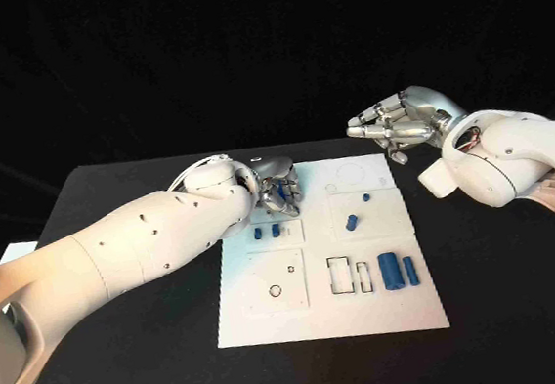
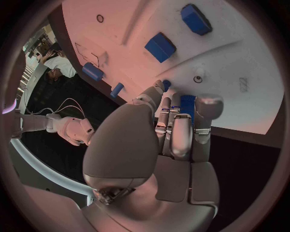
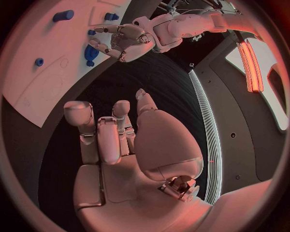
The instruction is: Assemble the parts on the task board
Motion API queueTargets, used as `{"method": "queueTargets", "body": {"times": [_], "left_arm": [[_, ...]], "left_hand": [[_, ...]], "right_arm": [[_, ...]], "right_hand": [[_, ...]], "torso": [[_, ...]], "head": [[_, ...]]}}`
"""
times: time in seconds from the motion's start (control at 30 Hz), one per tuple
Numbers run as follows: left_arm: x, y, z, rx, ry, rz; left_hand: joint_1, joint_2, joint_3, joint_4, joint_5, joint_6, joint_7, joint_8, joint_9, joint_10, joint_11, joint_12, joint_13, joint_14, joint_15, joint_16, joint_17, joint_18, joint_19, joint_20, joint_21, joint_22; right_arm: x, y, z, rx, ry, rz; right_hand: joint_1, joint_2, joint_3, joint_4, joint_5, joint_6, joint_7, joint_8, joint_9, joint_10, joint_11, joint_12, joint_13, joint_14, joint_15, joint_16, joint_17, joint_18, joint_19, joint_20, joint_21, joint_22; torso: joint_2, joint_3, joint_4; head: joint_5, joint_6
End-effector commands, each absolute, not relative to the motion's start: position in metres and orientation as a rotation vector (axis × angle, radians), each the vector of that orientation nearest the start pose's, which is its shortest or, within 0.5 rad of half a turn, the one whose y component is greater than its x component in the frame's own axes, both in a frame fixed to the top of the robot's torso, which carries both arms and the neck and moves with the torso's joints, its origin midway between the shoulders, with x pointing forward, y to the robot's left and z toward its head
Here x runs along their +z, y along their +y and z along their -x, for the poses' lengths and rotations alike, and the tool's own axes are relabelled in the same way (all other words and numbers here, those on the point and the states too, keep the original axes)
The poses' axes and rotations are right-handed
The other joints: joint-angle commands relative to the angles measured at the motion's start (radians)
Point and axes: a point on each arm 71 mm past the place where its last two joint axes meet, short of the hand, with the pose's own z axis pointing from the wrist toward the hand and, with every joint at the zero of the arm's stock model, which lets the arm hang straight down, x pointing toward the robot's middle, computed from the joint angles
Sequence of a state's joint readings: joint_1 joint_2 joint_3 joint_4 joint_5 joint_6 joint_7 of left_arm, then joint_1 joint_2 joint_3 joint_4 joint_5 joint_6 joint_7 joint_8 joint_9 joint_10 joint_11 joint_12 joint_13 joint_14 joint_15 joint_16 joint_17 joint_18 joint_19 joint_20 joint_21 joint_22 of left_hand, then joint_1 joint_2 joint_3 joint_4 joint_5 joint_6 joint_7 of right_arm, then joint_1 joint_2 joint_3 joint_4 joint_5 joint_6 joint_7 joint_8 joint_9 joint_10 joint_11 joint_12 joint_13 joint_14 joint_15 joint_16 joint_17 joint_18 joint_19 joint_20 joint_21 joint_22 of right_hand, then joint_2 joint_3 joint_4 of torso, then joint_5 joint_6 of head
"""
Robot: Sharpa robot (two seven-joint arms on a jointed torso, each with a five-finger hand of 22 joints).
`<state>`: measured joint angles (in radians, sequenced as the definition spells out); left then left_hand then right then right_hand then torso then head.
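The white task board [image 1: 329, 314] lies in the middle of the black table. My left hand [image 1: 275, 192] reaches down over its far left section and pinches a small blue part [image 2: 186, 103] between its fingertips, close to the board's surface. Two small blue blocks [image 1: 258, 233] [image 1: 278, 231] lie just in front of that hand. A blue piece [image 1: 352, 221] and a smaller one [image 1: 366, 198] sit in the far right section. Two blue cylinders [image 1: 390, 271] [image 1: 409, 268] lie side by side near the right edge. My right hand [image 1: 402, 121] hangs raised beyond the board's far right corner, holding nothing, fingers loosely bent.
Printed outlines mark the board: rectangles [image 1: 348, 275] beside the cylinders and a small ring [image 1: 274, 290] in the near left section. Black table [image 1: 135, 373] surrounds the board on all sides. My right forearm [image 1: 516, 164] hangs over the table to the board's right.
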<state>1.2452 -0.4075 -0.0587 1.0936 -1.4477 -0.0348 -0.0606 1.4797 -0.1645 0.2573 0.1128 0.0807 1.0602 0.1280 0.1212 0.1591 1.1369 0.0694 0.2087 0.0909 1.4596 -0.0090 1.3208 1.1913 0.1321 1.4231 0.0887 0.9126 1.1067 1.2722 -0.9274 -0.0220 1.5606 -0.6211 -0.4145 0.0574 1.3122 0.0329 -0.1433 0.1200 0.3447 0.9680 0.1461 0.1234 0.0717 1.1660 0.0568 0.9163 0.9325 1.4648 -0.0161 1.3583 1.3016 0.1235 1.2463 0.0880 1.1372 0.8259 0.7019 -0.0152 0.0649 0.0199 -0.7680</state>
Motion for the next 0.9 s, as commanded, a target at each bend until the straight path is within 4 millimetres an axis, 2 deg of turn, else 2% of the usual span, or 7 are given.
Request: {"method": "queueTargets", "body": {"times": [0.03, 0.17, 0.37, 0.9], "left_arm": [[-0.2064, 0.0843, -0.5451, -0.605, 1.903, -0.386], [-0.2070, 0.0830, -0.5448, -0.599, 1.910, -0.392], [-0.2073, 0.0818, -0.5444, -0.599, 1.915, -0.398], [-0.2081, 0.0790, -0.5452, -0.601, 1.919, -0.402]], "left_hand": [[-0.010, 0.004, 0.009, 0.000, 0.002, 0.012, -0.001, -0.007, -0.003, 0.013, -0.001, -0.006, -0.003, 0.012, -0.001, 0.020, 0.019, -0.019, 0.013, -0.001, 0.048, 0.036], [-0.010, 0.006, 0.016, -0.002, 0.002, 0.021, -0.003, -0.007, -0.006, 0.024, -0.003, -0.010, -0.007, 0.018, -0.004, 0.031, 0.027, -0.026, 0.023, -0.003, 0.091, 0.070], [-0.003, 0.015, 0.033, -0.008, 0.003, 0.039, -0.008, -0.005, -0.007, 0.047, -0.009, -0.011, -0.008, 0.024, -0.010, 0.042, 0.034, -0.034, 0.034, -0.007, 0.145, 0.111], [-0.001, 0.024, 0.075, -0.023, 0.001, 0.074, -0.014, -0.005, -0.012, 0.089, -0.018, -0.029, -0.010, 0.032, -0.018, 0.055, 0.037, -0.043, 0.043, -0.015, 0.208, 0.163]], "right_arm": [[-0.1410, -0.2382, -0.4950, 1.076, 1.586, -0.610], [-0.1410, -0.2380, -0.4951, 1.076, 1.587, -0.610], [-0.1410, -0.2377, -0.4951, 1.077, 1.587, -0.609], [-0.1410, -0.2368, -0.4950, 1.079, 1.588, -0.608]], "right_hand": [[0.001, 0.007, -0.003, 0.001, 0.007, -0.007, -0.001, 0.006, 0.000, -0.006, 0.001, 0.000, 0.000, 0.040, -0.002, -0.005, 0.001, 0.015, -0.007, -0.002, -0.006, 0.000], [0.001, 0.007, -0.003, 0.001, 0.007, -0.007, -0.001, 0.006, 0.000, -0.006, 0.001, 0.000, 0.000, 0.040, -0.002, -0.005, 0.001, 0.015, -0.007, -0.002, -0.006, 0.000], [0.002, 0.008, -0.003, 0.001, 0.007, -0.007, -0.002, 0.007, 0.000, -0.006, 0.001, 0.001, 0.001, 0.040, -0.002, -0.004, 0.001, 0.015, -0.007, -0.002, -0.006, 0.000], [0.003, 0.008, -0.003, 0.001, 0.007, -0.007, -0.002, 0.007, 0.000, -0.006, 0.001, 0.001, 0.001, 0.040, -0.002, -0.004, 0.001, 0.015, -0.007, -0.002, -0.006, 0.000]], "torso": [[-0.001, -0.0001, 0.0010], [-0.001, -0.0011, 0.0010], [-0.001, -0.0004, 0.0012], [0.000, 0.0007, -0.0002]], "head": [[0.001, -0.002], [0.002, -0.002], [0.002, -0.002], [0.003, -0.003]]}}
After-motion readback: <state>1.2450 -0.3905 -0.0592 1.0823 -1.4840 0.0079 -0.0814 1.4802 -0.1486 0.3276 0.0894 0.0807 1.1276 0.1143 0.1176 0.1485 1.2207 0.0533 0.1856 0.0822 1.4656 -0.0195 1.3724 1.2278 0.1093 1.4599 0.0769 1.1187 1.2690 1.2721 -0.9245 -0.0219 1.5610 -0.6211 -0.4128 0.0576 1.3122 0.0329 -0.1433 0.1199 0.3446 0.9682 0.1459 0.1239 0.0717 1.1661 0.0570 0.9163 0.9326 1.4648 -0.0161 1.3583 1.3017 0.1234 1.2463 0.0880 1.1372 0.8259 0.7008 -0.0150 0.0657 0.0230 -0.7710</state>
